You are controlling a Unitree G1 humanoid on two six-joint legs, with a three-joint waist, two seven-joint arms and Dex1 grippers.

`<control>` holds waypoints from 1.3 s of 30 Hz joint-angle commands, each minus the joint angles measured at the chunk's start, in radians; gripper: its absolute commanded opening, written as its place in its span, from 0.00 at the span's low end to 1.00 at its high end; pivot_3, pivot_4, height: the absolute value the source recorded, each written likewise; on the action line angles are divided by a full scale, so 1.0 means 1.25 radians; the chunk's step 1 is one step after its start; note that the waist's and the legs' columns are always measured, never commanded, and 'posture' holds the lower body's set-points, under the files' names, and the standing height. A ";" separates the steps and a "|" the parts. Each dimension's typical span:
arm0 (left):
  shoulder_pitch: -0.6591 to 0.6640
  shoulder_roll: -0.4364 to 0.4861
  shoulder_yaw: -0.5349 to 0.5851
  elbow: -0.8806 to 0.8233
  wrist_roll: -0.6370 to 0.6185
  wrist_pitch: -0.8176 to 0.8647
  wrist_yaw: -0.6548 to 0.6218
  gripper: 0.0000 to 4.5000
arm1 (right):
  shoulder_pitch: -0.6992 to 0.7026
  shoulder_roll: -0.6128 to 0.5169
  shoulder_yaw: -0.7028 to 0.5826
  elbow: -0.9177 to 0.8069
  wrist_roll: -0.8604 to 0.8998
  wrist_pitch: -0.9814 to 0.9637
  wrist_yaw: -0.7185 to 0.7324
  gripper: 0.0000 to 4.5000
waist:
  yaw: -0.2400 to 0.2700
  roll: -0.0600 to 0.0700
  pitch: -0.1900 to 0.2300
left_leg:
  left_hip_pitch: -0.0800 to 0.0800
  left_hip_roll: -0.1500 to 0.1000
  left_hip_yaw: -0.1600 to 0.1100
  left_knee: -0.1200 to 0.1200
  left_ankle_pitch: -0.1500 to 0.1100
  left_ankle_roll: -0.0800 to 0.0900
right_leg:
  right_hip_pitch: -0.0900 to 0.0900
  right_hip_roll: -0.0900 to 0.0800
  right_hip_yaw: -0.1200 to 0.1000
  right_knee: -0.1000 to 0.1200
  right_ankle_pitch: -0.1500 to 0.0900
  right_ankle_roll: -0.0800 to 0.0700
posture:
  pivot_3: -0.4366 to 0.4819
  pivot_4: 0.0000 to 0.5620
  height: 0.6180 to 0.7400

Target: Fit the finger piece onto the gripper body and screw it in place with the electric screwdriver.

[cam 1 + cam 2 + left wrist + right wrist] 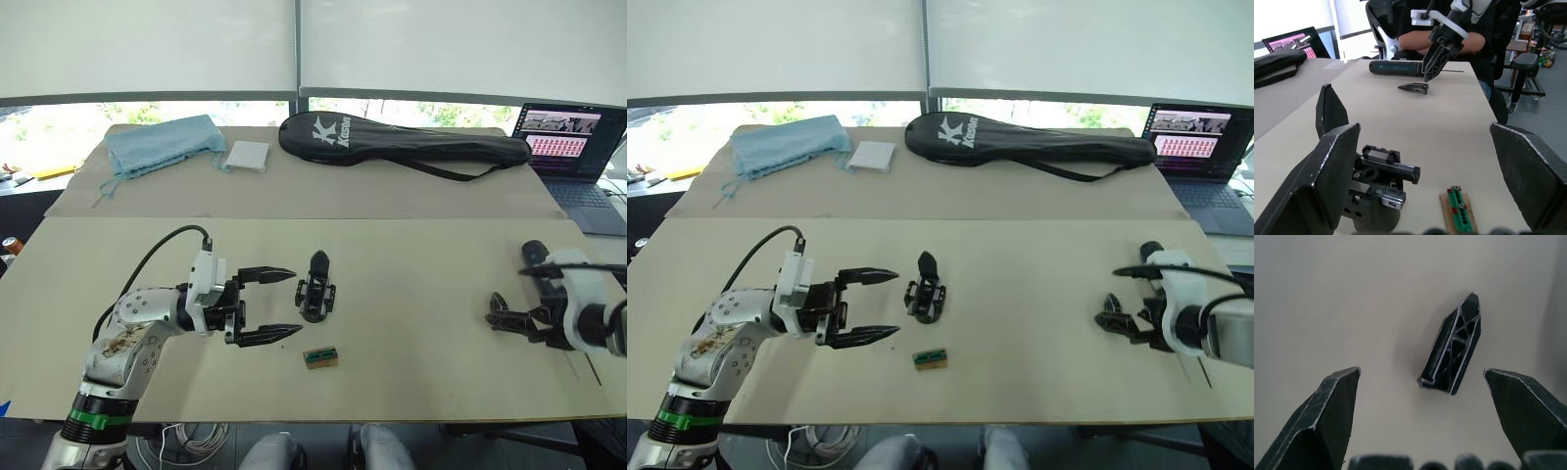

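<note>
The gripper body [316,290] is being taken as the reference point; it is standing on the tan table [411,323] with its single pointed finger aimed upward.

The left gripper [280,305] is being held just beside the gripper body, on the robot's left of it, with its two black fingers spread wide and nothing between them. In the left wrist view the gripper body [1376,183] is being framed between those fingers, close to one of them; contact cannot be confirmed.

A small tan-and-green block [321,357] is lying near the gripper body, on the side toward the robot.

The finger piece [1452,352] is lying flat on the table well apart from the gripper body, toward the robot's right. The right gripper [1109,319] is being held over it with its fingers spread wide on either side; the piece is not being touched in the right wrist view.

The electric screwdriver [1398,68] is lying on the table just beyond the finger piece [1414,87], farther from the gripper body, as seen in the left wrist view.

A long black racket bag [392,142], a blue cloth [162,143] and a small white square [246,156] are lying on the far side of the table from the gripper body. A laptop [578,157] is standing open at the far right.

A seated person [1449,39] is being seen beyond the screwdriver in the left wrist view.
</note>
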 commanded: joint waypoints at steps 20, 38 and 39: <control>0.041 0.027 0.008 -0.058 0.014 -0.024 0.011 0.99 | -0.226 0.094 0.218 0.245 -0.289 0.096 0.165 1.00 | -0.010 0.000 0.000 | 0.001 0.000 0.000 0.001 0.001 -0.001 | 0.001 0.000 -0.003 0.001 0.000 0.001 | 0.48 0.27 1.00; 0.037 0.026 0.024 -0.038 0.007 -0.036 0.023 1.00 | -0.173 0.118 0.170 0.134 -0.317 0.166 0.208 0.26 | -0.012 0.000 0.000 | 0.004 0.000 -0.001 -0.001 0.001 -0.003 | 0.003 0.000 -0.004 0.001 0.000 0.000 | 0.48 0.27 1.00; 0.034 0.026 0.029 -0.036 0.000 -0.029 0.029 1.00 | -0.167 0.118 0.148 0.117 -0.311 0.160 0.216 0.24 | -0.011 0.000 0.000 | 0.004 0.000 -0.001 -0.001 0.001 -0.004 | 0.003 0.000 -0.004 0.001 0.000 0.000 | 0.48 0.27 1.00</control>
